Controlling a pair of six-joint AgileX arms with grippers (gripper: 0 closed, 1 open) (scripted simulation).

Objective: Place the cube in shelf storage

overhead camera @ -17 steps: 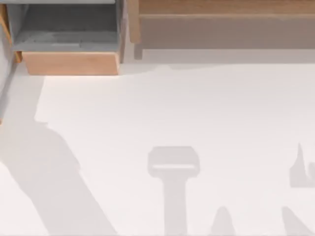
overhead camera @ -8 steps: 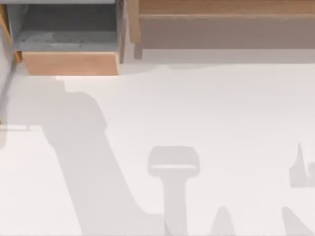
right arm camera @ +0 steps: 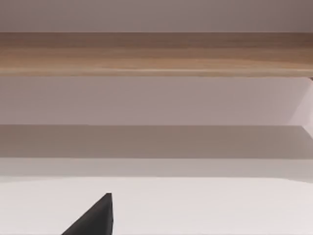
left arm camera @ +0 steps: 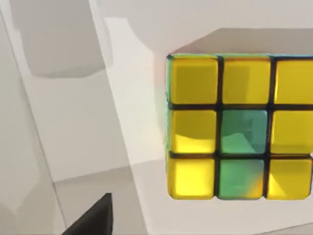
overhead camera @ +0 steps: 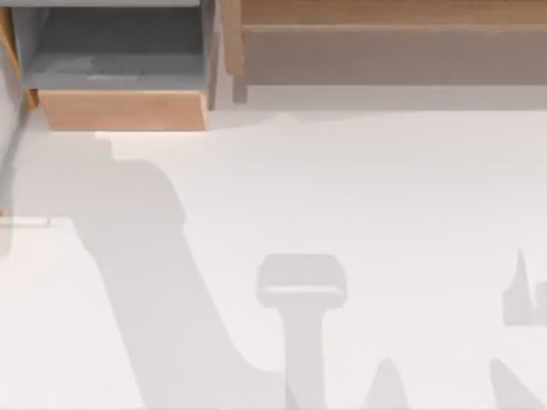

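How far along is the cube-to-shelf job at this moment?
Early. Nothing looks done: the shelf storage along the table's far edge, right of the grey-lined box, holds no cube on the boards in sight. In hand: the left wrist view looks closely at the cube, resting on the white surface. Left: grasping it, carrying it over and setting it on a shelf board.
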